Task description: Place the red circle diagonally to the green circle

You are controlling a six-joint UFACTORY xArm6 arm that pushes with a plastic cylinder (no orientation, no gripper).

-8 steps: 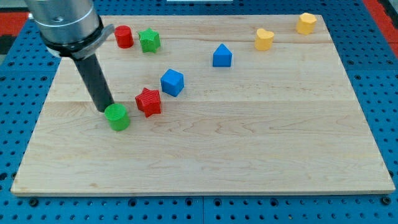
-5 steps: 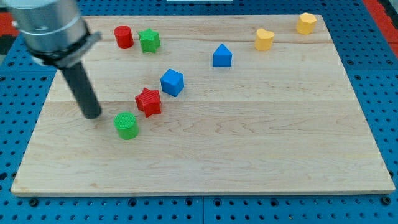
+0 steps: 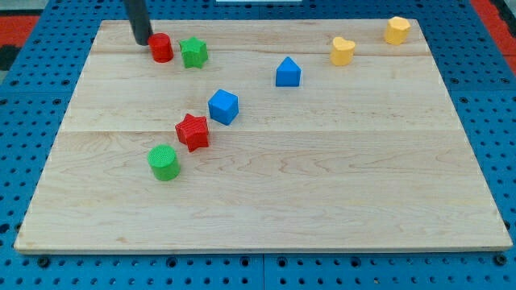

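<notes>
The red circle (image 3: 161, 47) stands near the board's top left, close beside the green star (image 3: 193, 53). The green circle (image 3: 164, 162) stands lower down on the left, just below and left of the red star (image 3: 193, 131). My tip (image 3: 142, 41) is at the top left of the board, right next to the red circle's left side; I cannot tell if it touches.
A blue cube (image 3: 223, 105) sits up and right of the red star. A blue house-shaped block (image 3: 288, 72) is mid-top. A yellow heart (image 3: 343, 50) and a yellow block (image 3: 397, 30) are at the top right. The wooden board (image 3: 322, 185) lies on a blue pegboard.
My tip left the green circle and moved up to the red circle's left side. The green circle ended a little lower and to the right of where it first stood.
</notes>
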